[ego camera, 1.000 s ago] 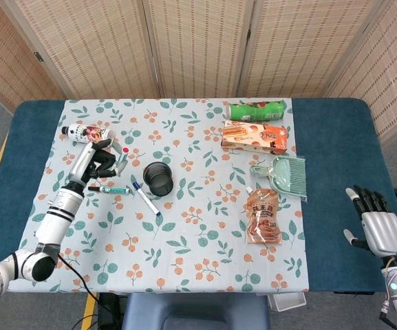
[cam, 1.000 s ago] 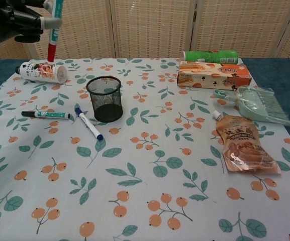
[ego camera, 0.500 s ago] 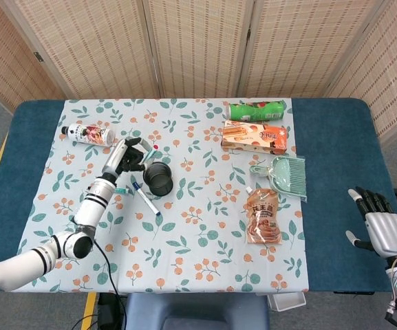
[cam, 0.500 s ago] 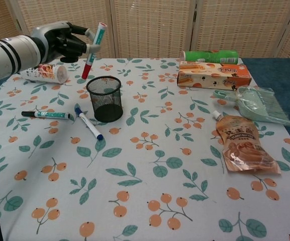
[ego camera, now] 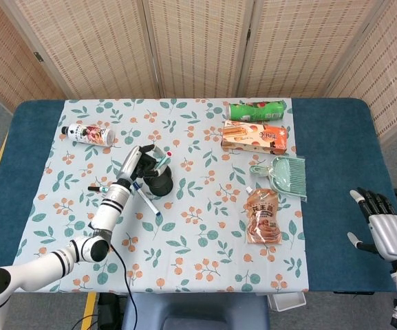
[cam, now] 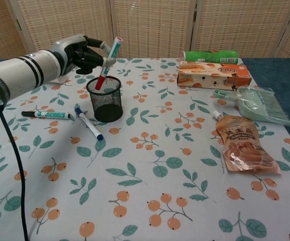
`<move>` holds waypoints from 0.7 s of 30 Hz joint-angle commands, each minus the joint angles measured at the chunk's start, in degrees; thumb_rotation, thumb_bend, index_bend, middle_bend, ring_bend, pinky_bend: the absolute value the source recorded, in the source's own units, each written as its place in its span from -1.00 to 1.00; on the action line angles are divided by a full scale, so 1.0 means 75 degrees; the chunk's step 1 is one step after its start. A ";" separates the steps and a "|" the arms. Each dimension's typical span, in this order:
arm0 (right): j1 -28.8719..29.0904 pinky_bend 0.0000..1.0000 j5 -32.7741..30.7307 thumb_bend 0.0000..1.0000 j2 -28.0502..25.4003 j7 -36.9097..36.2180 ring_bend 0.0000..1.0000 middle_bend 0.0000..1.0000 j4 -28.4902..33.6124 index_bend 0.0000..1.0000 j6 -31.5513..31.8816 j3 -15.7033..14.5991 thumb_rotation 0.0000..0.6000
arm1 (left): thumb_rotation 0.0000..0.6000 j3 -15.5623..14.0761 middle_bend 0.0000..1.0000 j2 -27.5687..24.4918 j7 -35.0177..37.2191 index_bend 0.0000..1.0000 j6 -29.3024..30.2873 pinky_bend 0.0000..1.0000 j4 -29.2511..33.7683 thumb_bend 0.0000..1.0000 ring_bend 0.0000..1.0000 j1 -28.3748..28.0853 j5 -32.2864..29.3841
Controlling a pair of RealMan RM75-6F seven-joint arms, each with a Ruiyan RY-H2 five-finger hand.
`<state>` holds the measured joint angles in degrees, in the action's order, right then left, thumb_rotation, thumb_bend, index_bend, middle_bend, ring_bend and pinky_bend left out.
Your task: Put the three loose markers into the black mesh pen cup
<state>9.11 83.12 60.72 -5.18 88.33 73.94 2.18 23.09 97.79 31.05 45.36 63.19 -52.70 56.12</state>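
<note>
The left hand (cam: 79, 51) pinches a red-tipped marker (cam: 107, 62) in its fingers (cam: 106, 61), tilted, tip just inside the black mesh pen cup (cam: 105, 99) toward the counter's far-left corner. Released at this slant, it may catch the rim and tip the cup. Two markers, green (cam: 46, 114) and blue (cam: 88, 123), lie just left of the cup. The right hand (ego camera: 385, 232) idles, fingers spread, empty.

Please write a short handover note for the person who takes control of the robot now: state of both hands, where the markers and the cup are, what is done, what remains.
Left hand: holds the red marker tilted, its red tip just at the mouth of the black mesh pen cup; not released.
Right hand: open, holds nothing, off to the side of the table.
Green marker and blue marker lie on the cloth left of the cup.
Done: no marker is released in the cup yet.
Left: drop the red one, then fetch the other two.
</note>
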 commanded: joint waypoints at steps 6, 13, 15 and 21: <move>-0.0035 -1.00 0.0092 -0.44 -0.0015 -0.0018 -1.00 -1.00 0.0019 -0.90 0.0099 -0.0030 1.00 | 1.00 -0.0279 1.00 -0.0101 -0.0190 -0.38 -0.0157 0.95 0.0067 -0.45 0.93 0.0152 0.0446; -0.0062 -1.00 0.0146 -0.44 -0.0014 0.0010 -1.00 -1.00 0.0031 -0.90 0.0173 -0.0046 1.00 | 1.00 -0.0430 0.95 -0.0630 -0.0137 -0.61 -0.0435 0.93 0.0711 -0.55 0.91 0.0344 0.0832; -0.0064 -1.00 0.0168 -0.44 -0.0017 -0.0004 -1.00 -1.00 0.0028 -0.90 0.0180 -0.0057 1.00 | 1.00 -0.0547 0.95 -0.0929 -0.0276 -0.61 -0.0232 0.93 0.1074 -0.55 0.91 0.0515 0.1077; -0.0090 -1.00 0.0263 -0.44 -0.0042 -0.0052 -1.00 -1.00 0.0041 -0.90 0.0238 -0.0097 1.00 | 1.00 -0.1155 0.95 -0.2798 -0.1256 -0.61 0.0973 0.94 0.3124 -0.55 0.91 0.1667 0.1701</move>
<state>8.47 85.00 60.43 -5.55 88.59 75.66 1.50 17.14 84.18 25.72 47.87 78.95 -45.13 66.34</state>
